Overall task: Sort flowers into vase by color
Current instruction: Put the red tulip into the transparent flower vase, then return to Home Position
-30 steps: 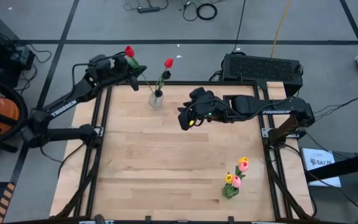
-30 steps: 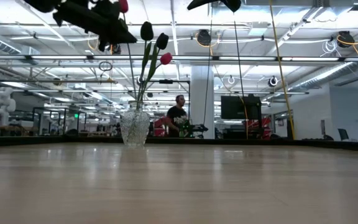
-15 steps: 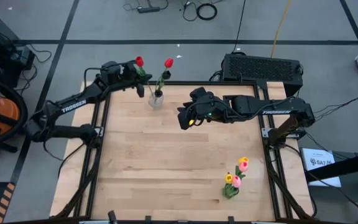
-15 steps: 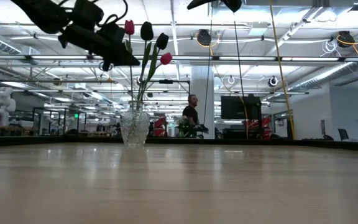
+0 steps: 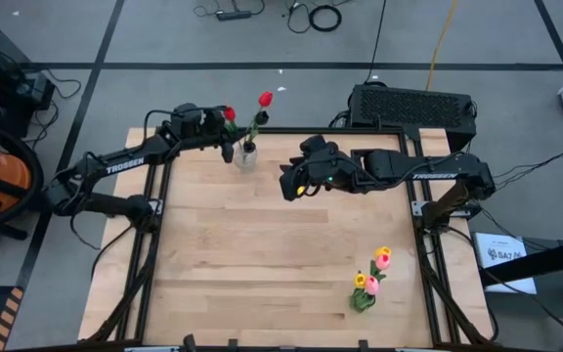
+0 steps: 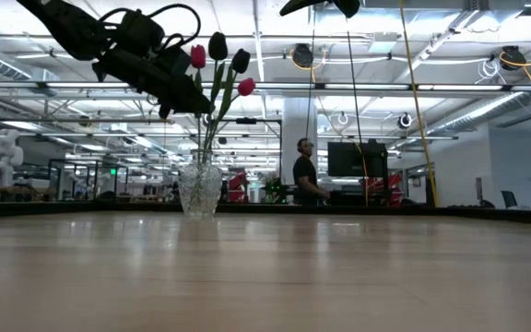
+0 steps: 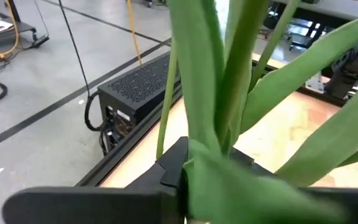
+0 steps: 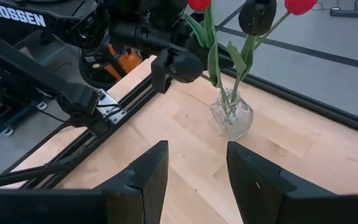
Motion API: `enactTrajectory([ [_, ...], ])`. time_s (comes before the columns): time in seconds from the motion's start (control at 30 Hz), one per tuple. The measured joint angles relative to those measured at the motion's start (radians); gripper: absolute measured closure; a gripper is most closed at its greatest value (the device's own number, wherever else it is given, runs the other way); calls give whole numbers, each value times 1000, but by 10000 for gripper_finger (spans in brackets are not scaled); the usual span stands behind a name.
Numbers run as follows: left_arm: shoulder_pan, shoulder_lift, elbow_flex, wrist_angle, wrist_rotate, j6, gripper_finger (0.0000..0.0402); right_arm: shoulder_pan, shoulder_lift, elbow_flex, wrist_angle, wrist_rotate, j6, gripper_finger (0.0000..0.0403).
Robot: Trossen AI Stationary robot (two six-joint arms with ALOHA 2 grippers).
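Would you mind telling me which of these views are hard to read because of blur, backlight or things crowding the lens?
Left wrist view: green leaves fill the picture, close and soft, partly hiding the left gripper. Low view: bright ceiling lights turn the left arm and the dark flower heads into silhouettes. High view: evenly lit, the glass vase small. Right wrist view: clear, the open right gripper facing the vase.

In the left wrist view the green stems and leaves (image 7: 229, 106) fill the picture and run off its top edge, so no flower heads show there, and the left gripper's jaws are partly covered by leaves; in the low view the right arm (image 6: 321, 7) is cut off at the top edge; in the right wrist view the red tulip heads (image 8: 301, 6) are clipped by the edge; the pink and yellow flowers (image 5: 371, 279) are small in the high view but can be counted.
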Motion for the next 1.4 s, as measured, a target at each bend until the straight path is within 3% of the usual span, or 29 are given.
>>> enactTrajectory([
  [0.17,-4,0,0,1,13,49,307,0,0,0,0,0,-3,248],
  [0.4,-5,-9,0,-2,16,54,228,0,0,0,-8,-3,-3,248],
  [0.63,-5,-128,0,-25,9,54,174,0,0,0,-10,4,-10,248],
  [0.93,-5,-321,0,-220,-8,55,168,-1,0,0,-10,43,-22,248],
  [1.2,-4,-405,0,-494,-115,135,168,-1,0,0,-8,47,-22,248],
  [1.4,-4,-456,0,-618,-120,127,168,-1,0,0,-8,47,-25,248],
])
